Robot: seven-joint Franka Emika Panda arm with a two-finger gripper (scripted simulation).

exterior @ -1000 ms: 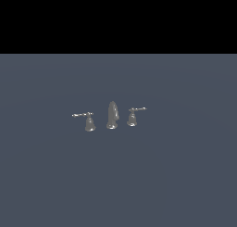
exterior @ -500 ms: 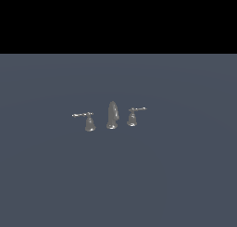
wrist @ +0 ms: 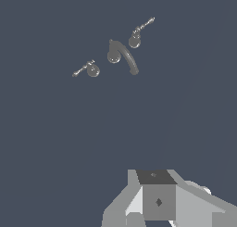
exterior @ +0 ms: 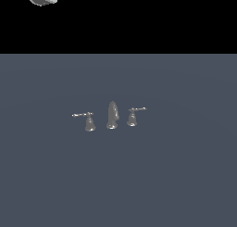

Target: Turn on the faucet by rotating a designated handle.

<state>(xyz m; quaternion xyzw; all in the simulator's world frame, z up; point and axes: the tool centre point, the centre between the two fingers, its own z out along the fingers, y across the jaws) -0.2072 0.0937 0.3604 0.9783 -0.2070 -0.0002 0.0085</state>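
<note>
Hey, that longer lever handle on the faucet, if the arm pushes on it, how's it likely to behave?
The designated handle looks like shiny metal, so it is probably stiff and perhaps slippery. Its thin lever sticks out sideways from a wide bell base, so a push near the tip would likely swing it around rather than tip it. The pincer is far off, nothing touching.

Flat, dim, even render light, no clear source. The faucet point(exterior: 111, 116) glints faintly and casts almost no shadow on the floor point(exterior: 185, 175). Black void above. Soft, low-resolution edges throughout.
</note>
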